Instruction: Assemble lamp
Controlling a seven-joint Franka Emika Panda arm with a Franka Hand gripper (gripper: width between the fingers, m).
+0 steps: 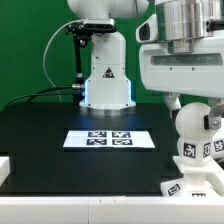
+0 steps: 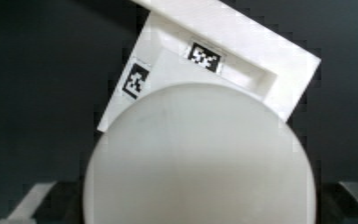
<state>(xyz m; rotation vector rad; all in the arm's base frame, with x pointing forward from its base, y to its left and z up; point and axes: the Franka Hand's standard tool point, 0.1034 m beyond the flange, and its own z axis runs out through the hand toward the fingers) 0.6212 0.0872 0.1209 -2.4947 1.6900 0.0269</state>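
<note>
Matte black table, smooth round bulb, blocky base

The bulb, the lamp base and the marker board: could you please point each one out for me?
bulb (image 1: pixel 193 122), exterior view, on its round front.
lamp base (image 2: pixel 229 62), wrist view, on its flat white face beside a tag.
marker board (image 1: pixel 76 139), exterior view, on its bare left end.

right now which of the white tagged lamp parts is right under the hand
The round bulb, standing on the blocky base at the exterior view's right; the flat marker board lies apart at table centre.
</note>
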